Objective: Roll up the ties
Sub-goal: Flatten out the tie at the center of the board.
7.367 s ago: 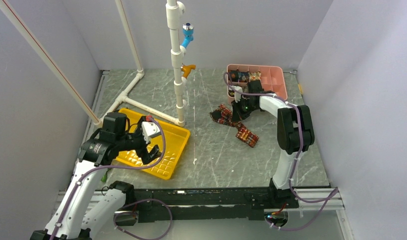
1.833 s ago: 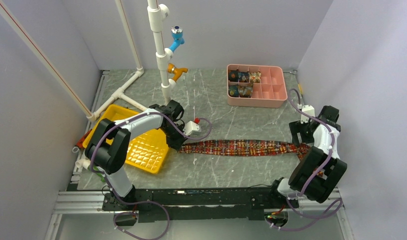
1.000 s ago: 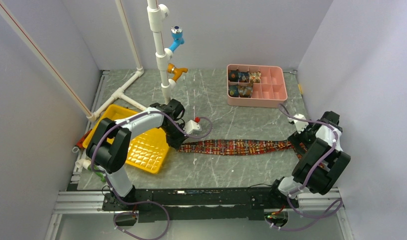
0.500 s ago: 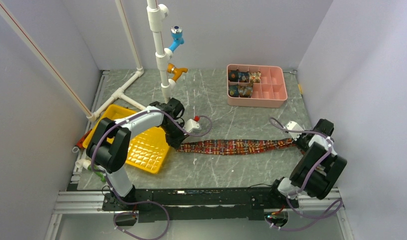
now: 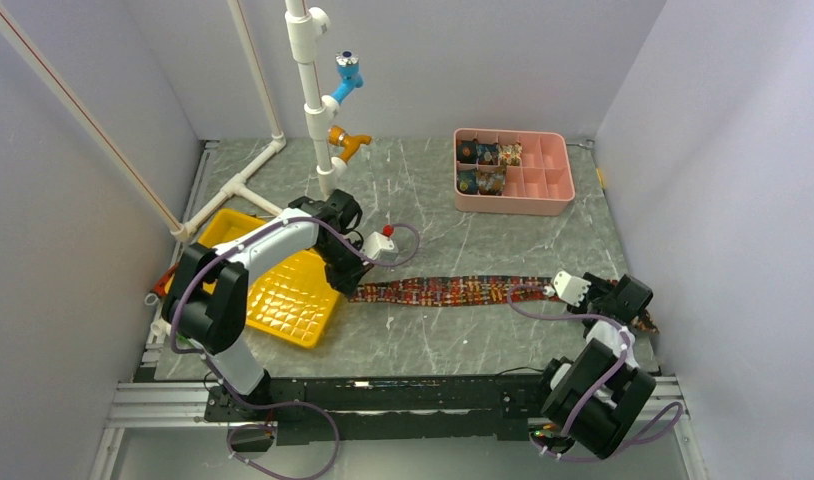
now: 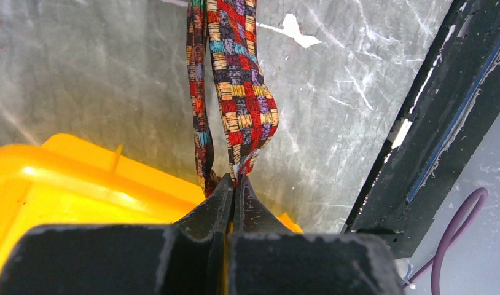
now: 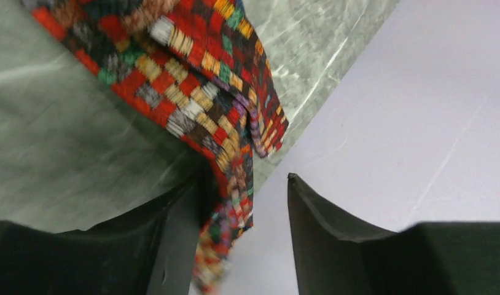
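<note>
Yellow ribbed plastic tray (image 5: 283,310) sits toward the table's left edge. Just beside its right rim, the left gripper (image 6: 233,184) has its fingers pressed together on the narrow end of a long woven necktie chequered in red, dark and gold (image 5: 463,291). From there the tie lies flat as a strip, roughly parallel to the near edge, and runs to the right edge. Toward the far right corner, a pink compartment tray (image 5: 513,208) holds small tight rolled ties (image 5: 488,155) in its left compartments. At the right edge the right gripper (image 7: 247,215) is spread, with the tie's wide end draped against one finger but not pinched. The fabric looks light, limp and rather slick, so it would likely sag and twist when lifted. I judge an end the best hold, pinched across its full width, with the strip drawn taut so the roll winds tight.
</note>
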### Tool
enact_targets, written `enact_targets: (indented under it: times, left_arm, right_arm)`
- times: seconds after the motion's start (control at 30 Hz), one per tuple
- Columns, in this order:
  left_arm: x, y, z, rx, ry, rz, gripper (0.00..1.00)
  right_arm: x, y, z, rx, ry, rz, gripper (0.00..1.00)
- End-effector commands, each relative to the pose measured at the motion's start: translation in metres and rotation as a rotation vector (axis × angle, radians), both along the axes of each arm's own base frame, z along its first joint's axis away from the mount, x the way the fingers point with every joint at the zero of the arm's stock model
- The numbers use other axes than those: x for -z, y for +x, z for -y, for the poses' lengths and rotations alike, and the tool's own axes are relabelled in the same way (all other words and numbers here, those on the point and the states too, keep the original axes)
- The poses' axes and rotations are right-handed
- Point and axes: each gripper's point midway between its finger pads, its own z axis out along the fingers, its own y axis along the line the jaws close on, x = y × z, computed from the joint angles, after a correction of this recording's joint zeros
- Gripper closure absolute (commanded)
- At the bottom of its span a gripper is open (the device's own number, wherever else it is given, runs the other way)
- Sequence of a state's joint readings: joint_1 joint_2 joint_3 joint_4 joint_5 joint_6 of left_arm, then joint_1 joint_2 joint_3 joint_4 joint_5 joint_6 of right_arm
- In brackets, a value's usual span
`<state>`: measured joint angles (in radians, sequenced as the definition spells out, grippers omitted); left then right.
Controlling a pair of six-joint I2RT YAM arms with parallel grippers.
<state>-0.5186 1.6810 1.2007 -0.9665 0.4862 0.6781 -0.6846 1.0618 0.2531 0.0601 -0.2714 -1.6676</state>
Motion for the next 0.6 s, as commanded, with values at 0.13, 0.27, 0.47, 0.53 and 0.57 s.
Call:
enact_targets:
  times: [0.13, 0.27, 0.47, 0.53, 0.57]
  left_arm:
    - [-0.022, -0.001, -0.017, -0.025, -0.013, 0.028, 1.00]
    - [-0.015, 0.000, -0.014, -0.023, -0.021, 0.011, 0.96]
    - [-0.003, 0.004, -0.004, -0.016, -0.039, -0.010, 0.88]
    - [0.000, 0.006, -0.003, -0.013, -0.034, -0.010, 0.83]
    - [0.002, 0.007, -0.002, -0.012, -0.033, -0.009, 0.82]
  right_arm:
    - [-0.022, -0.034, -0.029, -0.078, 0.163, -0.184, 0.27]
    - [-0.031, -0.046, -0.027, -0.037, 0.274, -0.264, 0.20]
    - [-0.036, -0.029, -0.010, 0.181, 0.568, -0.293, 0.28]
    - [-0.036, -0.011, 0.007, 0.304, 0.638, -0.242, 0.34]
    - [-0.034, -0.004, 0.013, 0.354, 0.676, -0.228, 0.37]
